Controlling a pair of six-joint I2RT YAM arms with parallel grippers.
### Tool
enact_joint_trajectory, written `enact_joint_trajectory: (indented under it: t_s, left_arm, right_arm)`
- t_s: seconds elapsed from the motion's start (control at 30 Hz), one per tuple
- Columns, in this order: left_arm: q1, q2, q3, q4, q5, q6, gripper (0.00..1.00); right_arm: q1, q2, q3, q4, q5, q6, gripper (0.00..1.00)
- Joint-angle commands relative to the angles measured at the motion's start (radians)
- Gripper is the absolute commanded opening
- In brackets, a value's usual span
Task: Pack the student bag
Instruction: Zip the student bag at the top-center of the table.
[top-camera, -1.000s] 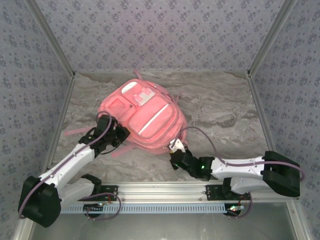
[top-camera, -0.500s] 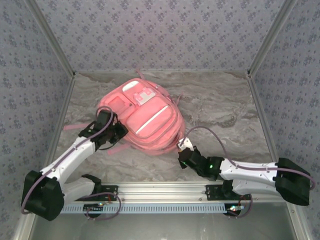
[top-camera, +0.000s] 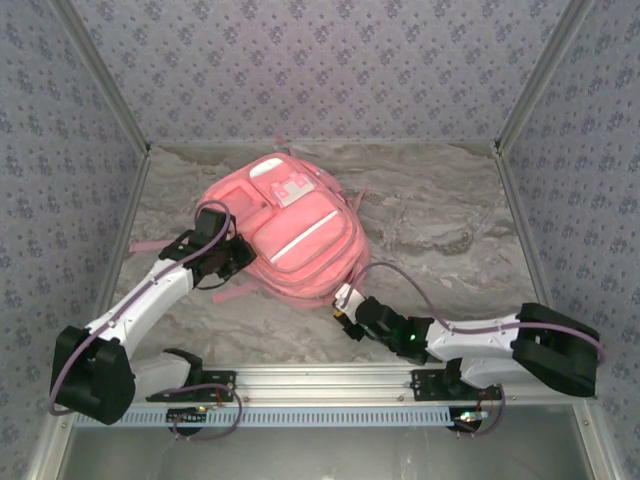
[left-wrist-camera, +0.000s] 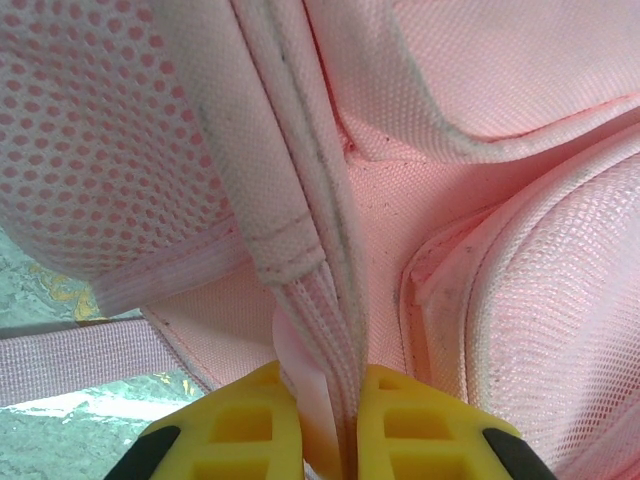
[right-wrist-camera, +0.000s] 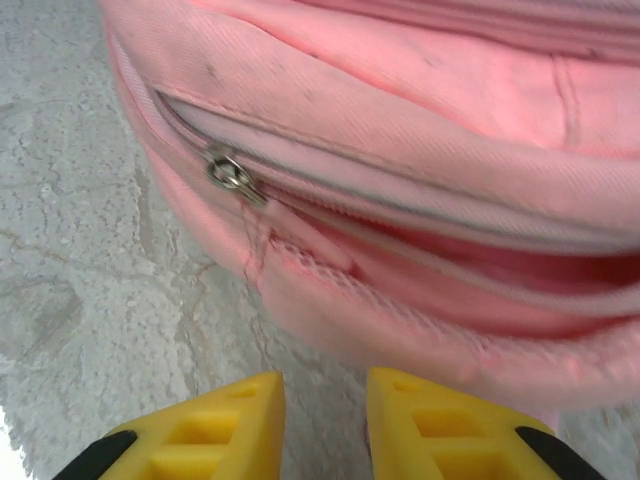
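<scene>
The student bag (top-camera: 300, 235), a large pink backpack, lies flat on the marble table (top-camera: 440, 230), front pockets up. My left gripper (top-camera: 238, 258) is at its left side and, in the left wrist view, is shut (left-wrist-camera: 330, 390) on a pink webbing seam of the bag (left-wrist-camera: 500, 100). My right gripper (top-camera: 343, 303) sits at the bag's near edge. Its yellow fingers stand open (right-wrist-camera: 325, 400) with only bare table between them, just short of the bag (right-wrist-camera: 400, 100). A metal zip pull (right-wrist-camera: 232, 178) shows on the side zip, which gapes slightly to the right.
A loose pink strap (top-camera: 150, 245) trails left of the bag toward the left wall, also seen as a band (left-wrist-camera: 80, 355) on the table. Patterned walls close in the back and sides. A metal rail (top-camera: 330, 380) runs along the near edge.
The right gripper has gone from shut to open and is still at the bag's near edge. The left arm and the bag have shifted a little toward the back.
</scene>
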Motion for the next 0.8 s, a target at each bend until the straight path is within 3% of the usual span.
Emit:
enact_joint_trajectory:
  t_s: [0.0, 0.37, 0.57, 0.77]
  left_arm:
    - [0.003, -0.032, 0.004, 0.074, 0.031, 0.028, 0.12]
    - [0.004, -0.037, -0.011, 0.092, 0.055, 0.026, 0.12]
    - [0.012, -0.037, -0.016, 0.095, 0.059, 0.029, 0.12]
    - [0.035, -0.042, -0.018, 0.115, 0.092, -0.015, 0.12]
  right_arm:
    - [0.001, 0.055, -0.002, 0.222, -0.007, -0.181, 0.28]
    - [-0.008, 0.227, 0.038, 0.387, 0.022, -0.253, 0.28]
    - [0.024, 0.185, 0.014, 0.416, 0.061, -0.303, 0.28]
    - [0.039, 0.1, 0.007, 0.3, 0.096, -0.262, 0.29]
